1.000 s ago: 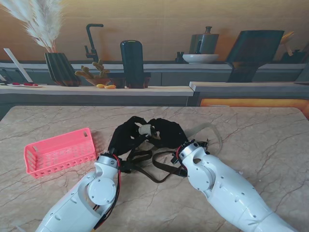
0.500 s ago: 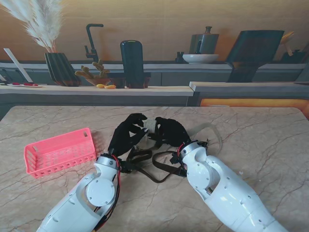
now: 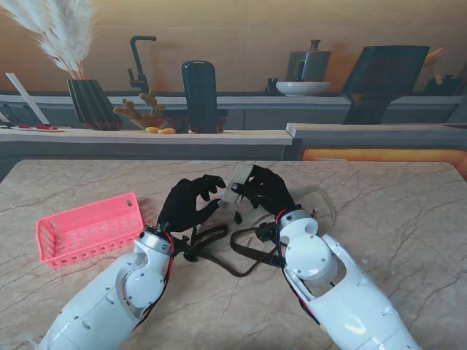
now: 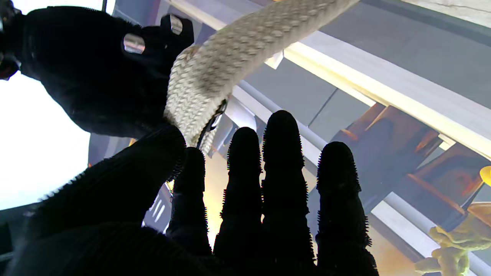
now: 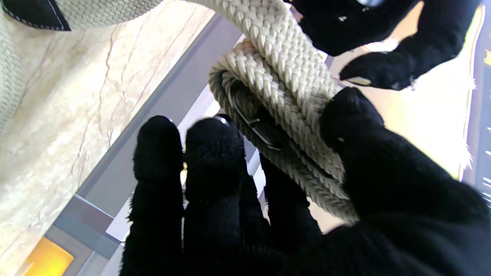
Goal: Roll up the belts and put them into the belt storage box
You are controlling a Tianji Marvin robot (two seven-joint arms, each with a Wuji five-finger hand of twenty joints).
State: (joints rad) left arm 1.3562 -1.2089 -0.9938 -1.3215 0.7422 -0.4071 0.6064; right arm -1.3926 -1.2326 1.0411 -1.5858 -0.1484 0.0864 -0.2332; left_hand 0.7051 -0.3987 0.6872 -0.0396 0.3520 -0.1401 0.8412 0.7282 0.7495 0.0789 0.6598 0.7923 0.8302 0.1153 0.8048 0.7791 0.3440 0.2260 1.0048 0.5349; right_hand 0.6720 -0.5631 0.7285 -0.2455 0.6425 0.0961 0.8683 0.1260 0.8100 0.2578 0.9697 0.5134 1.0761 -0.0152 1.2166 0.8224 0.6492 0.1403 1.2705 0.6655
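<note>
Belt in hand: the cream braided fabric belt (image 5: pixel 284 115) is held lifted off the table, between the two hands, well apart from the box; a few turns are wound into a small coil and a free tail runs back down to the marble.
Look: a coarse herringbone weave is seen, with a dark buckle part tucked inside the coil.
Right hand: the black-gloved right hand (image 3: pixel 264 191) is clamped on the coil, thumb on one side, fingers (image 5: pixel 215 153) on the other.
Left hand: the black-gloved left hand (image 3: pixel 187 205) is curled, and its thumb lies against the strap; whether the strap is actually gripped cannot be told.
Second belt: a dark brown strap belt (image 3: pixel 244 255) lies unrolled in loops on the table, nearer to me, between the wrists.
Box: the pink slotted plastic storage box (image 3: pixel 91 230) sits to the left.
Risk: the coil is judged likely to spring loose if the thumb pressure is eased.
Risk: the hanging tail could be snagged on the dark belt or dragged, which would skew the roll.
Surface: a beige marble table top (image 3: pixel 408 211).
</note>
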